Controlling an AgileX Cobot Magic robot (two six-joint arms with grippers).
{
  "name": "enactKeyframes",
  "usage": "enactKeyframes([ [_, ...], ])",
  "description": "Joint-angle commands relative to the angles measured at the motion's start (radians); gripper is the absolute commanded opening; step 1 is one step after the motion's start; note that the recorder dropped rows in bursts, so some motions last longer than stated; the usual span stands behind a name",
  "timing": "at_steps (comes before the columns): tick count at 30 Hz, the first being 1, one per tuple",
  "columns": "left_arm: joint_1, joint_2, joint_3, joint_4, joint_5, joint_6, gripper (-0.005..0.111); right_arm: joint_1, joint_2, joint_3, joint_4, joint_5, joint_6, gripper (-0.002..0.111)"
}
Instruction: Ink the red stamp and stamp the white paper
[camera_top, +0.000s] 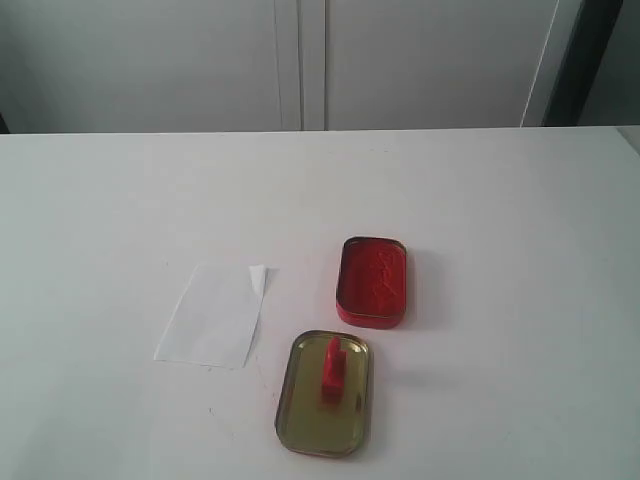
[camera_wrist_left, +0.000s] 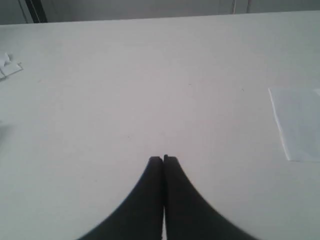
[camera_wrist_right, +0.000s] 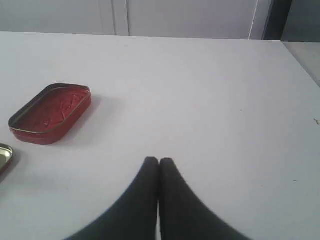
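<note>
White table (camera_top: 500, 200) bears the white paper (camera_top: 212, 315), red ink tin (camera_top: 372, 280) and gold lid (camera_top: 312, 420)

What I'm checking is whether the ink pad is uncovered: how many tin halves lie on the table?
2. The red rounded-rectangle ink pad tin sits right of centre; the gold-coloured metal lid lies nearer the camera, holding the red plastic stamp. No others seen.

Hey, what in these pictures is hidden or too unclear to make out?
- Red stamp, exterior view: its underside rests in the gold lid, so the printing face is unseen.
- White paper, left wrist view: cut off by the picture edge.
- The gold lid, right wrist view: only a corner shows at the edge.
</note>
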Motion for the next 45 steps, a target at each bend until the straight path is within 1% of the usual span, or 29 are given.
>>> enactKeyframes([
  [1, 0.001, -0.005, 0.004, -0.004, -0.07, 0.0, 0.0, -0.004, -0.005, 0.006, 0.001, -0.015, 0.002, 0.0],
  [8, 0.001, -0.005, 0.004, -0.004, -0.177, 0.0, 0.0, -0.004, -0.005, 0.006, 0.001, -0.015, 0.002, 0.0],
  [31, 0.001, -0.005, 0.004, -0.004, -0.18, -0.002, 0.0, -0.004, -0.005, 0.006, 0.001, -0.015, 0.002, 0.0],
  [39, 0.001, -0.005, 0.004, -0.022, -0.222, -0.008, 0.0, -0.004, -0.005, 0.006, 0.001, -0.015, 0.002, 0.0],
  [41, 0.001, -0.005, -0.009, -0.026, -0.201, -0.008, 0.0, -0.004, -0.005, 0.006, 0.001, -0.015, 0.002, 0.0],
  [45, 0.001, 0.002, -0.092, -0.026, -0.088, -0.008, 0.0, -0.004, -0.005, 0.006, 0.001, -0.015, 0.002, 0.0],
])
